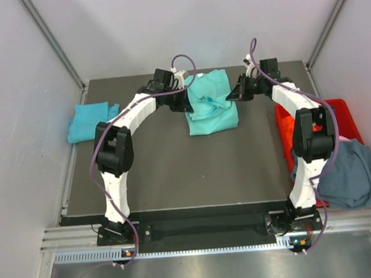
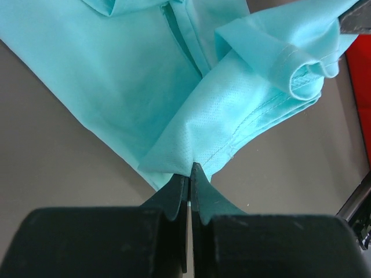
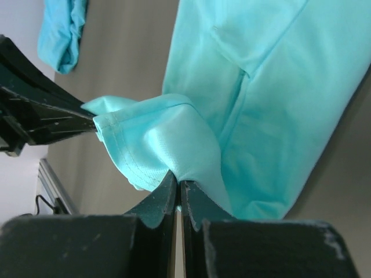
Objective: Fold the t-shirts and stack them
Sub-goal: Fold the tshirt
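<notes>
left gripper (image 2: pixel 190 174) pinching mint-teal t-shirt (image 2: pixel 116 81) | right gripper (image 3: pixel 178 186) pinching same shirt

Bright, even light from overhead fills all three views, casting only faint, soft shadows on the dark tabletop (image 1: pixel 175 171) and a pale glare on the metal strip (image 1: pixel 208 274), while up close the left claw (image 2: pixel 189 174) and right claw (image 3: pixel 178 186) blur and the mint-teal t-shirt (image 2: pixel 145 87) shows crisp stitching.
</notes>
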### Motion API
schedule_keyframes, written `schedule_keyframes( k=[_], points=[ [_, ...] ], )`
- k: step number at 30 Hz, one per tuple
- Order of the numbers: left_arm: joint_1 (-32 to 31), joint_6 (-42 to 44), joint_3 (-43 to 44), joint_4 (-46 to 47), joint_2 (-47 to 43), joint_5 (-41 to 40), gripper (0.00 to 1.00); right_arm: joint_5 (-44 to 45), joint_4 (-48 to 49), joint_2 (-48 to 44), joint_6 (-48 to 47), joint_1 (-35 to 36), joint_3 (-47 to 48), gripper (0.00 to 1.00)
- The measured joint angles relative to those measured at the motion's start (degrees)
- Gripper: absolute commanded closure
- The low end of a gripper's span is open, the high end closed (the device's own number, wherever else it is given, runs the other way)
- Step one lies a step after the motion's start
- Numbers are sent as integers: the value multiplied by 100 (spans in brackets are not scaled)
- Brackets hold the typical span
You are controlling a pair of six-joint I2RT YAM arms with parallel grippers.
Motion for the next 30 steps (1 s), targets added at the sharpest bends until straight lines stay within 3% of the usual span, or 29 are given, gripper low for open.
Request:
schedule_keyframes(
  k=[16,30],
  points=[
    [-2,-74,-457,90,-688,4,100,-280,284,-533,466,-2,-396,100],
    [61,87,503,28,472,-262,100,-293,330,1025,577,-2,850,100]
  ],
)
